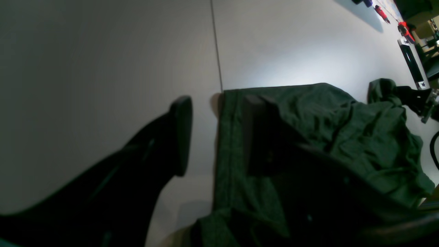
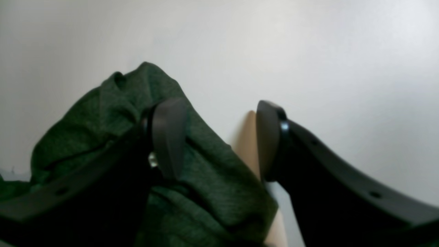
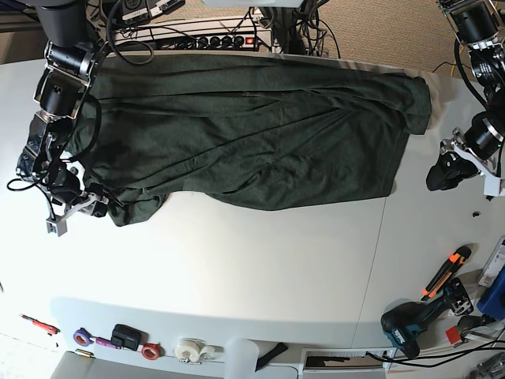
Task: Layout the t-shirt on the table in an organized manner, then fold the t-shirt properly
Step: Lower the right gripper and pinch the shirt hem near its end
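T-shirt point(image 3: 252, 126): dark green, soft, light, limp; spread lengthwise along the far half of the table point(image 3: 260, 268), still creased and not squared.

Base view: bottom hem toward the right of the picture, near the seam in the tabletop; bunched corner at the left. Right gripper point(image 3: 85, 204) at that bunched left corner. Left gripper point(image 3: 443, 175) just beyond the right-hand hem, apart from the cloth. Tools and tape rolls along the near edge, well apart.

Left wrist view: left gripper point(image 1: 216, 133) partly open, one finger over bare table, the other over the hem band. Nothing pinched.

Right wrist view: right gripper point(image 2: 219, 137) partly open, one finger against a raised fold of cloth, the other over bare table. Nothing clamped.

Handling, as judged: no stiffness, so any lifted edge sags and drags the rest; some slip on the smooth top likely. Best hold: a hemmed corner or doubled edge, pinched through both layers. Pull outward and low to flatten creases before folding.
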Tool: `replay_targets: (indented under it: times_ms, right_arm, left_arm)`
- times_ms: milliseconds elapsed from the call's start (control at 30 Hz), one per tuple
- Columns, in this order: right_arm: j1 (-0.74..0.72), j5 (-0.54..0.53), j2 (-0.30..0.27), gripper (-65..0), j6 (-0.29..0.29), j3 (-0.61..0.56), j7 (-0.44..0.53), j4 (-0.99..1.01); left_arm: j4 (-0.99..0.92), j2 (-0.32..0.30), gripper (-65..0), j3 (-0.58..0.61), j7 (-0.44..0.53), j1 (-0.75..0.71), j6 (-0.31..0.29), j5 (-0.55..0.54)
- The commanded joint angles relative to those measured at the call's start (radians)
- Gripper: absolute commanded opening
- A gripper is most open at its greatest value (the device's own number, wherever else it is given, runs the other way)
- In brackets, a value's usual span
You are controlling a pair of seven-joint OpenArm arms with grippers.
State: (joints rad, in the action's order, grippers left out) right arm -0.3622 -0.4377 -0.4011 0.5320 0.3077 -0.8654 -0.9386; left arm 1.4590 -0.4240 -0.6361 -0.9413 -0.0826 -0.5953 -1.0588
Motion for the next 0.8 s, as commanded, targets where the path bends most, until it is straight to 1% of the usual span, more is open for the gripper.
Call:
replay_targets:
  times_ms: [0, 67, 233, 467, 533, 567, 600, 633, 700, 767]
  right_arm:
    - [0.000, -0.007, -0.001, -32.3, 0.017, -0.005, -0.059, -0.015]
    - [0.000, -0.040, 0.000, -32.3, 0.031, -0.005, -0.071, -0.052]
    - [0.003, -0.044, 0.011, -32.3, 0.032, 0.001, -0.095, -0.125]
    - [0.021, -0.044, 0.028, -32.4, 0.040, 0.017, -0.105, -0.129]
    - [0.034, -0.044, 0.027, -32.4, 0.049, 0.017, -0.119, -0.129]
    - [0.040, -0.043, 0.027, -33.5, 0.049, 0.017, -0.134, -0.129]
    - [0.047, -0.043, 0.027, -37.6, 0.048, 0.016, -0.146, -0.129]
    - [0.053, -0.042, 0.027, -45.5, 0.048, 0.015, -0.156, -0.129]
    - [0.063, -0.041, 0.027, -64.1, 0.048, 0.015, -0.156, -0.129]
    - [0.063, -0.041, 0.027, -65.0, 0.048, 0.015, -0.141, -0.129]
  left_arm:
    - [0.014, -0.019, -39.9, -0.007, 0.018, 0.013, -0.004, -0.026]
    - [0.014, -0.019, -39.9, -0.007, 0.017, 0.013, -0.004, -0.026]
    - [0.014, -0.019, -39.9, -0.007, 0.017, 0.013, -0.004, -0.026]
    - [0.014, -0.019, -39.9, -0.007, 0.014, 0.012, -0.004, -0.026]
    - [0.014, -0.019, -39.9, -0.007, 0.014, 0.011, -0.004, -0.025]
    - [0.014, -0.019, -39.9, -0.007, 0.014, 0.011, -0.004, -0.026]
    - [0.014, -0.019, -39.9, -0.007, 0.014, 0.011, -0.004, -0.026]
    - [0.014, -0.019, -39.9, -0.007, 0.015, 0.011, -0.004, -0.026]
    - [0.014, -0.019, -39.9, -0.007, 0.015, 0.011, -0.004, -0.026]
    - [0.014, -0.019, -39.9, -0.007, 0.015, 0.011, -0.004, -0.026]
